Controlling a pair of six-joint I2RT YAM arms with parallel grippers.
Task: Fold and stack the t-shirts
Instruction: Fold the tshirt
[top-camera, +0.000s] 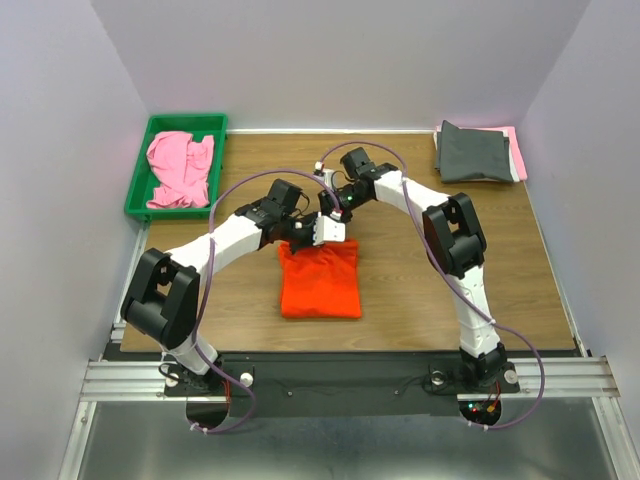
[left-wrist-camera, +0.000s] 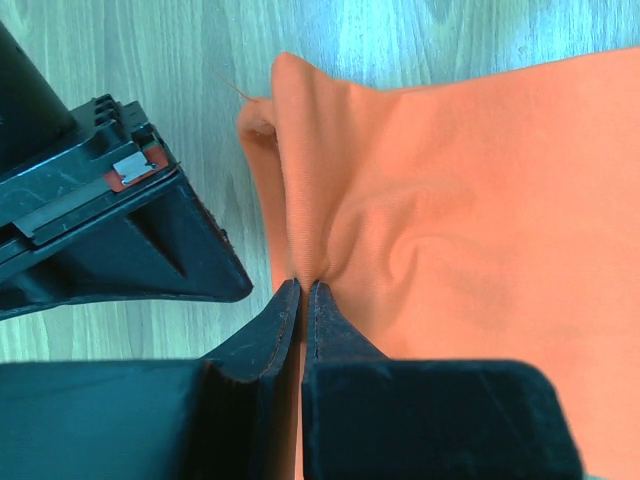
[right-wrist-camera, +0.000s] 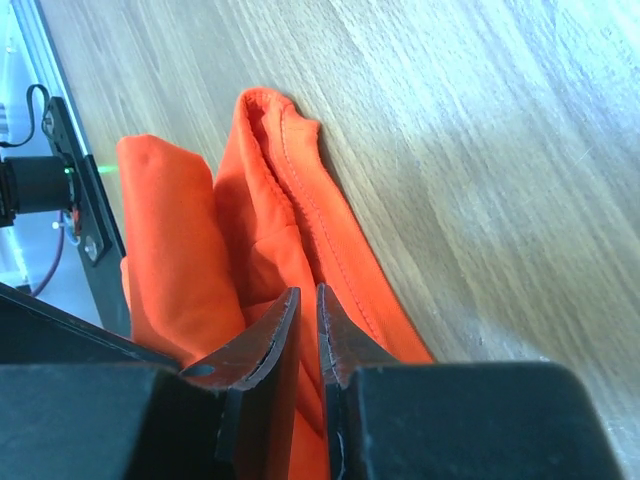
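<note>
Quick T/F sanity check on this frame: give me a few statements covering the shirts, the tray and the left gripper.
1. The left gripper is pinching the orange t-shirt. True.
2. The green tray holds nothing. False: a crumpled pink t-shirt lies in it.
3. The dark grey t-shirt lies folded at the far right corner, on top of a folded pink t-shirt. True.
4. The orange t-shirt is already on that stack. False: it lies on the table near the middle, apart from the stack, with both arms at its far edge.
</note>
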